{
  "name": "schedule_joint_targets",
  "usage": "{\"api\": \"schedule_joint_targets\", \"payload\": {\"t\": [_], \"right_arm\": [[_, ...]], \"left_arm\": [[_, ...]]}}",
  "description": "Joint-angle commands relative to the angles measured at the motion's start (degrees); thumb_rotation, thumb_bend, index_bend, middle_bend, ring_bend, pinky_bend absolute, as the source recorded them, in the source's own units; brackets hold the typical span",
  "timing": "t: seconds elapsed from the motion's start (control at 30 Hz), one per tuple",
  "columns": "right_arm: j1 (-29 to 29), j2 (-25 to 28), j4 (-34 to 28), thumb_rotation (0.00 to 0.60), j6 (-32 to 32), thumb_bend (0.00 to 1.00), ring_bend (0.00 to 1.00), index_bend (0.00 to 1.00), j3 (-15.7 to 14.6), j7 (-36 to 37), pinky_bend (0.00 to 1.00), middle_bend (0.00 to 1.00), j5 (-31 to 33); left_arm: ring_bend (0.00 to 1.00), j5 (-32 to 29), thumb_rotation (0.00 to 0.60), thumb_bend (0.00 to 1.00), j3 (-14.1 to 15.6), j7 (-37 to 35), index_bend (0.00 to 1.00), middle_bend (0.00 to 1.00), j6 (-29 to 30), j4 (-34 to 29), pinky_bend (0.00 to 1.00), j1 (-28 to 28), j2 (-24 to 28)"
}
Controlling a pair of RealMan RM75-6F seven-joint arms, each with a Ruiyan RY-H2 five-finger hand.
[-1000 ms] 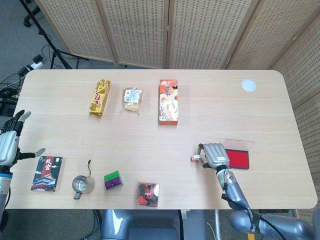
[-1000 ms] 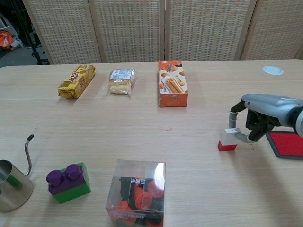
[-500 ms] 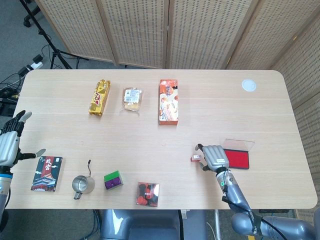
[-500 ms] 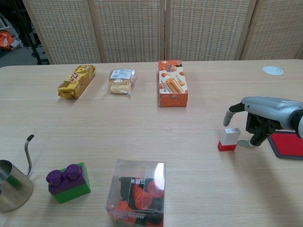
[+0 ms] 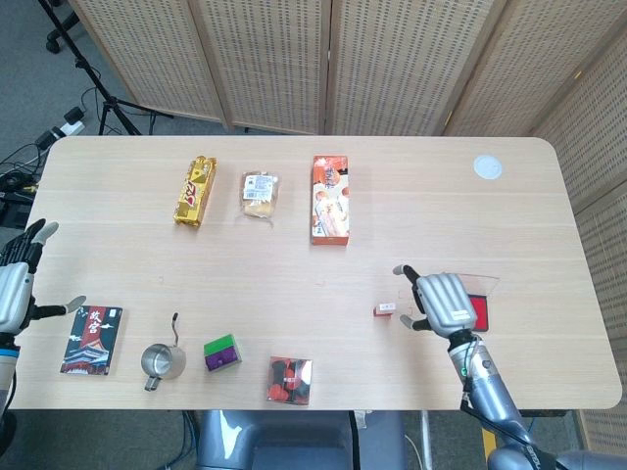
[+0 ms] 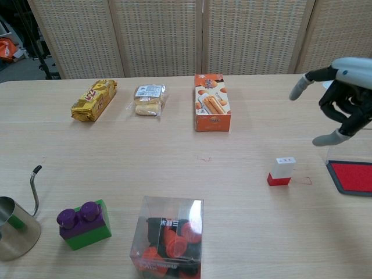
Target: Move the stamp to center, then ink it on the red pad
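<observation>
Stamp (image 6: 281,171) stands upright on the worktop (image 6: 174,168), untouched, left of the red ink pad (image 6: 354,177). Right hand (image 6: 340,110) hovers above the pad, fingers spread and holding nothing. Left hand (image 5: 15,284) hangs off the worktop's left edge, fingers apart, empty.

On the counter (image 5: 411,196), the stamp (image 5: 383,310) stands right of frame centre in the head view, apart from the ink pad (image 6: 353,176) further right. The right robot hand (image 5: 446,303) hovers between them, above the pad's near edge. A snack box (image 5: 330,200) lies upper centre.
</observation>
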Motion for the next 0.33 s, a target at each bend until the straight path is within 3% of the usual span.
{"api": "schedule_joint_targets", "payload": {"t": [0.03, 0.07, 0.13, 0.33], "right_arm": [[-8.6, 5.1, 2.0, 0.6, 13.4, 0.0, 0.05, 0.19, -4.3, 4.5, 0.34, 0.14, -15.7], [-9.6, 5.2, 3.3, 0.6, 14.7, 0.0, 0.01, 0.15, -4.8, 5.8, 0.22, 0.06, -17.3], [-11.9, 5.1, 7.7, 0.6, 18.2, 0.0, 0.0, 0.09, -5.3, 8.0, 0.12, 0.0, -19.8], [-15.6, 3.5, 14.6, 0.6, 21.6, 0.0, 0.0, 0.03, -5.0, 15.6, 0.05, 0.0, -20.4]], "left_arm": [[0.0, 1.5, 0.6, 0.0, 1.0, 0.4, 0.0, 0.0, 2.3, 0.8, 0.0, 1.5, -0.5], [0.0, 2.0, 0.6, 0.0, 1.3, 0.6, 0.0, 0.0, 3.1, 1.1, 0.0, 1.9, -0.9], [0.0, 2.8, 0.6, 0.0, 2.1, 1.2, 0.0, 0.0, 4.5, 1.9, 0.0, 2.9, -1.5], [0.0, 4.8, 0.6, 0.0, 3.7, 1.6, 0.0, 0.0, 6.6, 3.0, 0.0, 4.7, -2.5]]}}
